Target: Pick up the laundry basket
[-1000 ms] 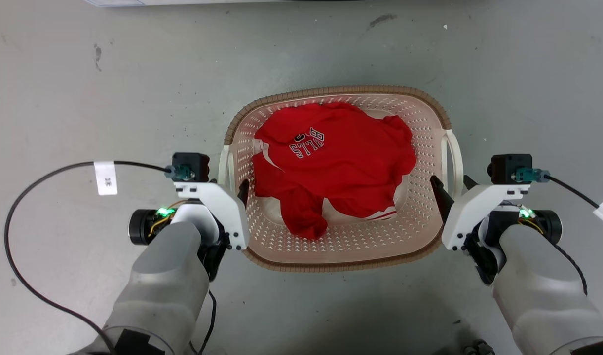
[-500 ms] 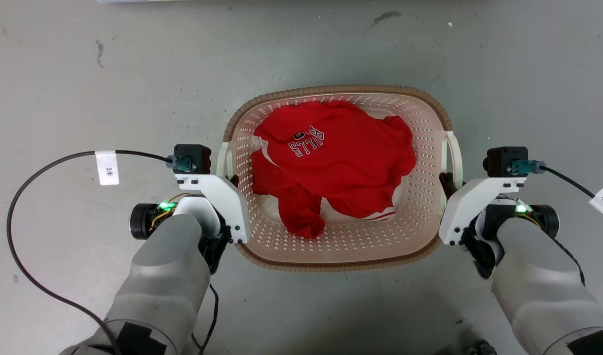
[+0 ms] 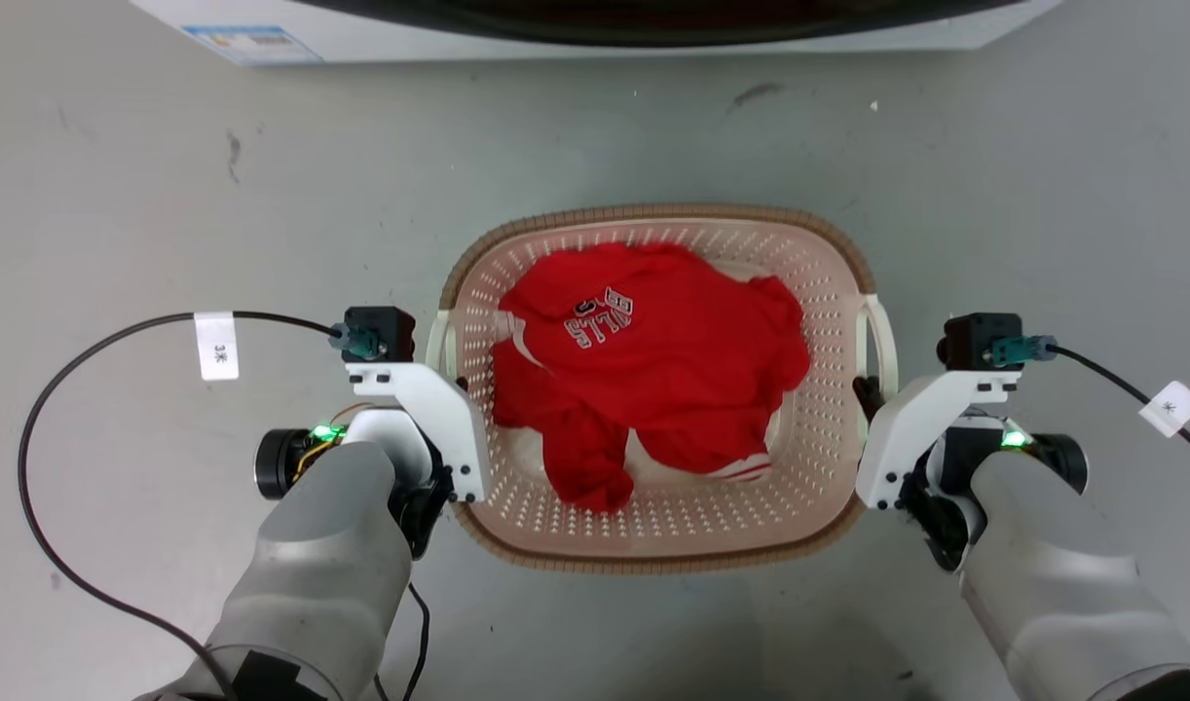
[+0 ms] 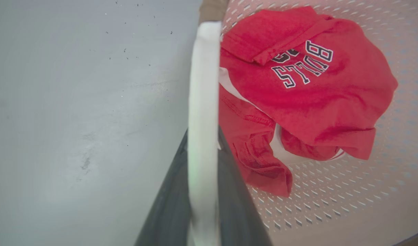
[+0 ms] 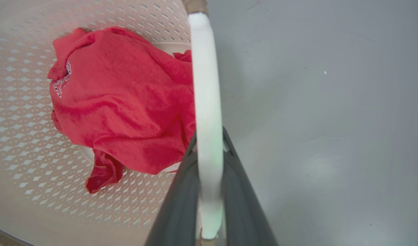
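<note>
Dark fingers of the left pincer clamp the white loop handle. The right pincer clamps the opposite handle. Between them, at the centre of the head view, the laundry basket holds a red shirt above the grey floor.

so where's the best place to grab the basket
The two white loop handles: left handle, right handle. Each stands off the basket wall with a gap, so fingers coming from above straddle it, as the left gripper and right gripper do.
</note>
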{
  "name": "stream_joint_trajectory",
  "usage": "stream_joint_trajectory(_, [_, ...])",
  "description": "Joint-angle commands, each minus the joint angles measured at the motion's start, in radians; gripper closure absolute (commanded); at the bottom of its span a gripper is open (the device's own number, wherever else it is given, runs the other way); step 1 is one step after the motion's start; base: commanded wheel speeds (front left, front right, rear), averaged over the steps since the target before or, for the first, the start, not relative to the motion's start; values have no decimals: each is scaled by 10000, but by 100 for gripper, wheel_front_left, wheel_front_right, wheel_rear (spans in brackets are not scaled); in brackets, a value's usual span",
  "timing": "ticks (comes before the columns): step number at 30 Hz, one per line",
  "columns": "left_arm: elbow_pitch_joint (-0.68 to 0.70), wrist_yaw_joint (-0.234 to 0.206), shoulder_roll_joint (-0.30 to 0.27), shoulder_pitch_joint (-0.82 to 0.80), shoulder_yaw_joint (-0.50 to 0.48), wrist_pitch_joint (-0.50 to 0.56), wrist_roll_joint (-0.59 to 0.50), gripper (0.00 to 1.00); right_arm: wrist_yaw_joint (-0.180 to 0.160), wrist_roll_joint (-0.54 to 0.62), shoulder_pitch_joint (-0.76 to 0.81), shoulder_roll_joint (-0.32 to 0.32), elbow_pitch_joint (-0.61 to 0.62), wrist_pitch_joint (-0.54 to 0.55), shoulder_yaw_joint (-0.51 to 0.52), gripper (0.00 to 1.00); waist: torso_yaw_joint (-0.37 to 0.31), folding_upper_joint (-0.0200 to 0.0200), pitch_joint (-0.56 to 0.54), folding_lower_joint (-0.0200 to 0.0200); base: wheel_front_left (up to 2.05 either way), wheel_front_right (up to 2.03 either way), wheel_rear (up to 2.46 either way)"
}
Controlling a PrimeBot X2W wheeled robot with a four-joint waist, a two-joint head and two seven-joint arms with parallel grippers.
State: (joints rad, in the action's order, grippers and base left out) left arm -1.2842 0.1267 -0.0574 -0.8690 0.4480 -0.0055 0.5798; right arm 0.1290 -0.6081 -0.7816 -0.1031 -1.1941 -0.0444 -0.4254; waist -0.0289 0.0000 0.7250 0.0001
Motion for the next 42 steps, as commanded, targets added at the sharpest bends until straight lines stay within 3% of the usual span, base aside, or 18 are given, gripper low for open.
stream_joint_trajectory(1, [37, 61, 135, 158, 103, 132, 134, 100, 33, -294, 199, 197, 224, 240, -209, 100, -6, 0, -509, -1, 0, 0, 0])
stream_joint_trajectory(23, [676, 83, -144, 881, 1216, 3240, 1572, 100, 76, -2275, 497, -529, 668, 3235, -1811, 100, 129, 0, -4435, -1, 0, 0, 0])
stream_joint_trajectory(31, [736, 77, -375, 570, 1448, 4288, 2020, 100, 69, -2771, 215, -728, 320, 4385, -1913, 100, 190, 0, -5340, -1, 0, 0, 0])
stream_joint_trajectory(42, [471, 58, -551, 404, 1686, 5329, 2338, 100, 64, -3186, -38, -495, -351, 5888, -1950, 100, 149, 0, -6322, -1, 0, 0, 0])
